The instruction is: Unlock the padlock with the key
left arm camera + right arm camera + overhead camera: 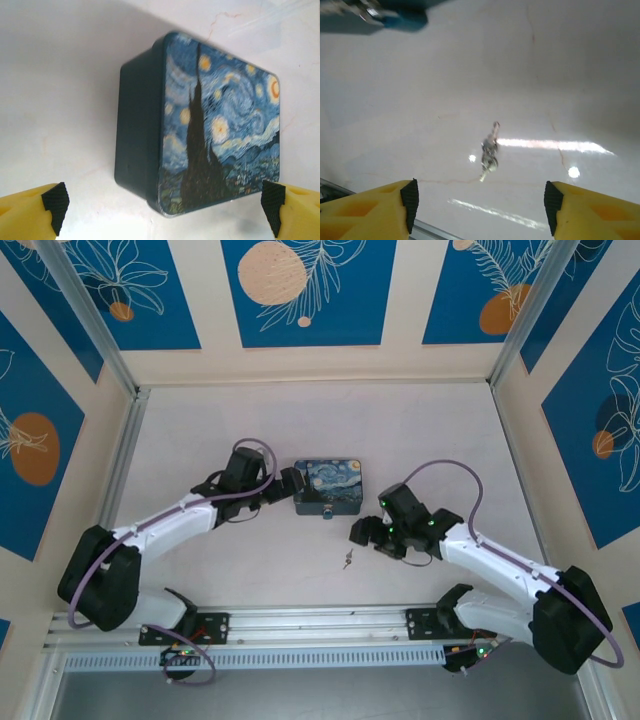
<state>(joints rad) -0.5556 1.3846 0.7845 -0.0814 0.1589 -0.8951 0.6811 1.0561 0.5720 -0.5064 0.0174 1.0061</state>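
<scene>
Nothing is done: the key (490,152) lies loose, the padlock (328,512) untouched; left gripper (163,205) and right gripper (480,200) both gape, holding nothing.

painted box (330,485): one
padlock (328,512): one
key (490,152): one
arms: two, left arm (165,520), right arm (500,562)
grippers: two, left gripper (164,202), right gripper (480,199)

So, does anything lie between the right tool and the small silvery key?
No. The right wrist view shows bare white tabletop between the right tool and the small silvery metal key.
</scene>
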